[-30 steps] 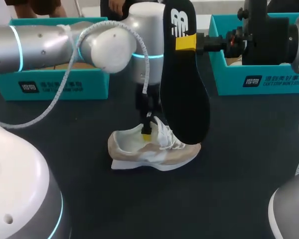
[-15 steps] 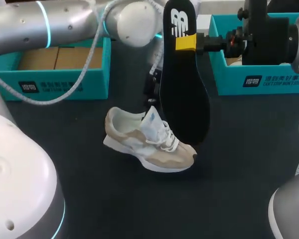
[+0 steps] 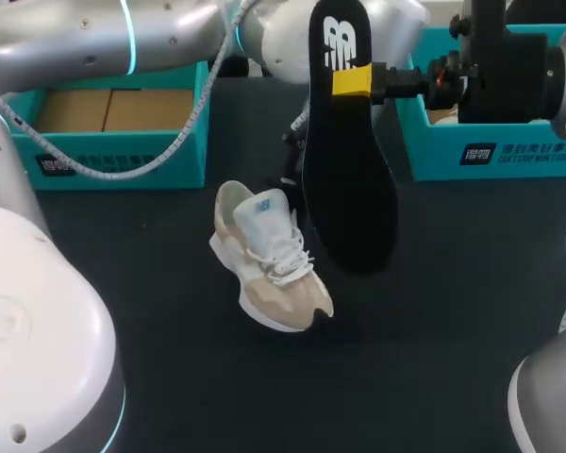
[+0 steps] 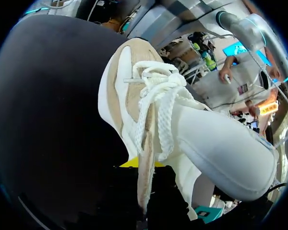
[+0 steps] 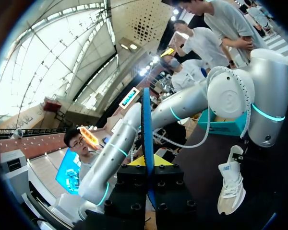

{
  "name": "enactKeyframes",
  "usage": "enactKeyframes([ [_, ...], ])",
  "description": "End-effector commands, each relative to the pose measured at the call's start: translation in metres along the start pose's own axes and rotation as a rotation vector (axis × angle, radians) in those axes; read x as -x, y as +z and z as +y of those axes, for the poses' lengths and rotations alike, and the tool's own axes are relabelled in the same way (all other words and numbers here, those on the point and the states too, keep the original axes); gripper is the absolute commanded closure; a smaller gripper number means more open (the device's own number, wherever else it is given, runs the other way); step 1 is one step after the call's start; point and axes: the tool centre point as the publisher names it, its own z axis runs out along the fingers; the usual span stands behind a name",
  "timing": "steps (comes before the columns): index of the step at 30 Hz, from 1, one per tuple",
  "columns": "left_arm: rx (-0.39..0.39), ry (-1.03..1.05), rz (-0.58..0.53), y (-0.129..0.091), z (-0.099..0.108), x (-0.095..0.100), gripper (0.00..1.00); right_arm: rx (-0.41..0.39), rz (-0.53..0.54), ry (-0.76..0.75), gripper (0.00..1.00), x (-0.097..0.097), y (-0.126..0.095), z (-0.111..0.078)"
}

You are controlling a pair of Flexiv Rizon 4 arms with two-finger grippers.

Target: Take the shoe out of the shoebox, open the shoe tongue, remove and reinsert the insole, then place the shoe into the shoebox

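Note:
A beige and white shoe (image 3: 269, 257) hangs tilted over the dark table, toe down toward the front. My left gripper (image 3: 289, 181) is shut on the side edge of its opening and is partly hidden behind the insole. In the left wrist view the shoe (image 4: 153, 115) fills the space ahead of that gripper (image 4: 144, 167), laces showing. A long black insole (image 3: 344, 160) hangs upright just right of the shoe, with my right gripper (image 3: 352, 80) shut on its upper end. In the right wrist view the insole (image 5: 147, 124) stands edge-on between the fingers of the right gripper (image 5: 148, 162), and the shoe (image 5: 230, 184) is below.
A teal shoebox (image 3: 113, 156) with a brown cardboard floor stands at the back left. Another teal shoebox (image 3: 495, 151) stands at the back right, behind my right arm. Dark tabletop (image 3: 424, 311) lies in front of the shoe.
My left arm has risen and turned, lifting the shoe off the table and turning its toe from the right toward the front. The right arm and insole have not moved.

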Motion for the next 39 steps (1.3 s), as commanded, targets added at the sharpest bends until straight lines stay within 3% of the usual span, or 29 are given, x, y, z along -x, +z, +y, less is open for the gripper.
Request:
enactKeyframes([
  [1, 0.012, 0.016, 0.023, -0.004, -0.001, 0.002, 1.0, 0.001, -0.001, 0.001, 1.0, 0.0, 0.002, 0.0],
  [5, 0.131, 0.045, 0.016, -0.01, 0.004, 0.013, 1.0, 0.001, -0.001, 0.001, 1.0, 0.0, 0.002, 0.0],
  [15, 0.238, 0.138, -0.025, -0.02, -0.002, 0.043, 1.0, 0.001, -0.001, 0.001, 1.0, 0.0, 0.002, 0.0],
  [21, 0.326, 0.267, -0.043, -0.011, -0.018, 0.052, 1.0, 0.001, -0.001, 0.001, 1.0, 0.0, 0.002, 0.0],
  [27, 0.409, 0.243, -0.025, 0.004, -0.024, 0.055, 1.0, 0.001, -0.001, 0.001, 1.0, 0.0, 0.002, 0.0],
  [39, 0.41, 0.254, -0.005, 0.028, -0.022, 0.053, 1.0, 0.001, -0.001, 0.001, 1.0, 0.0, 0.002, 0.0],
])
